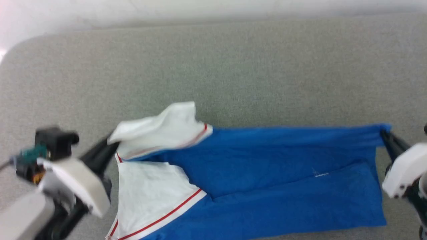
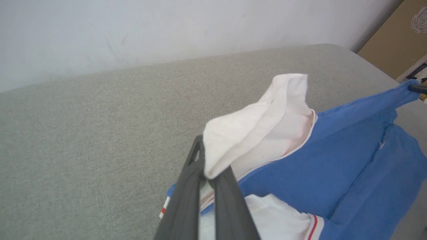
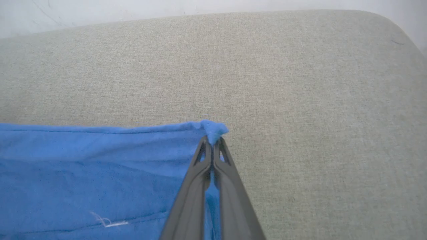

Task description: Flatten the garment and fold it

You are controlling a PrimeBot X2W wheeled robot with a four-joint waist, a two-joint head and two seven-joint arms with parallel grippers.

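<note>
Since it runs under everything, grey-green woven fabric surface (image 1: pixel 233 66): flat, fine-grained weave, rounded corners, matte.
bright blue soft garment (image 1: pixel 267 173): T-shirt, doubled over on itself, with one long soft crease through the blue and a small white mark near the middle. It lies on the surface in the near half of the head view.
white short sleeves: thin red stripe along the trim. The far sleeve (image 1: pixel 160 130) is bunched into a peak. The near sleeve (image 1: pixel 150 190) lies flatter.
left gripper (image 1: pixel 108 145): two long dark fingers clamped tight on a fold of the far sleeve, at the garment's left end.
right gripper (image 1: pixel 383 135): dark fingers pressed together on the far blue corner, at the garment's right end.
garment axis: long axis runs left-right across the head view, with the sleeve end toward the robot's left and the plain blue end toward its right. The far edge runs straight between the two grippers.
</note>
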